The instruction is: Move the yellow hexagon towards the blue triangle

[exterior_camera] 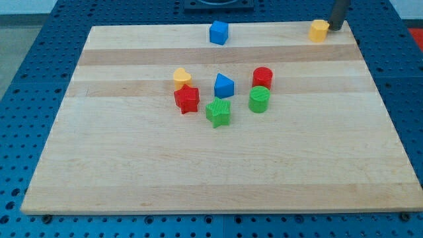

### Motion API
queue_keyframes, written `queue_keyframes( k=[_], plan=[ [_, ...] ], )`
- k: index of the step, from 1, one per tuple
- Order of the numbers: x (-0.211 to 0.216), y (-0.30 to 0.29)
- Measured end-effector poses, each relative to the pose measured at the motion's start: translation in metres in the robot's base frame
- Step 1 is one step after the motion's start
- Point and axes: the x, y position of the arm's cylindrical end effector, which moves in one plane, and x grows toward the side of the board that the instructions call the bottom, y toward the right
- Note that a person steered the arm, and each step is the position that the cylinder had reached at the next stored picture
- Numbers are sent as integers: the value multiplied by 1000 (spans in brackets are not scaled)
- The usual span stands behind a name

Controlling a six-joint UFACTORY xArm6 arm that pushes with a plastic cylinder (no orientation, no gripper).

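The yellow hexagon point(318, 30) sits near the top right corner of the wooden board point(218, 165). My tip point(335, 28) is right next to it, at its right side, touching or nearly touching. The blue triangle point(223, 85) stands in the middle cluster, well down and to the view's left of the hexagon.
A blue cube point(219, 32) sits near the board's top edge. Around the blue triangle: a yellow heart-like block point(182, 78), a red star point(187, 99), a green star point(218, 112), a red cylinder point(262, 77) and a green cylinder point(259, 99).
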Motion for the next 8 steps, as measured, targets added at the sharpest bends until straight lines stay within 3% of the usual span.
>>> queue_keyframes(
  k=[5, 8],
  plan=[
    [9, -108],
    [33, -116]
  ],
)
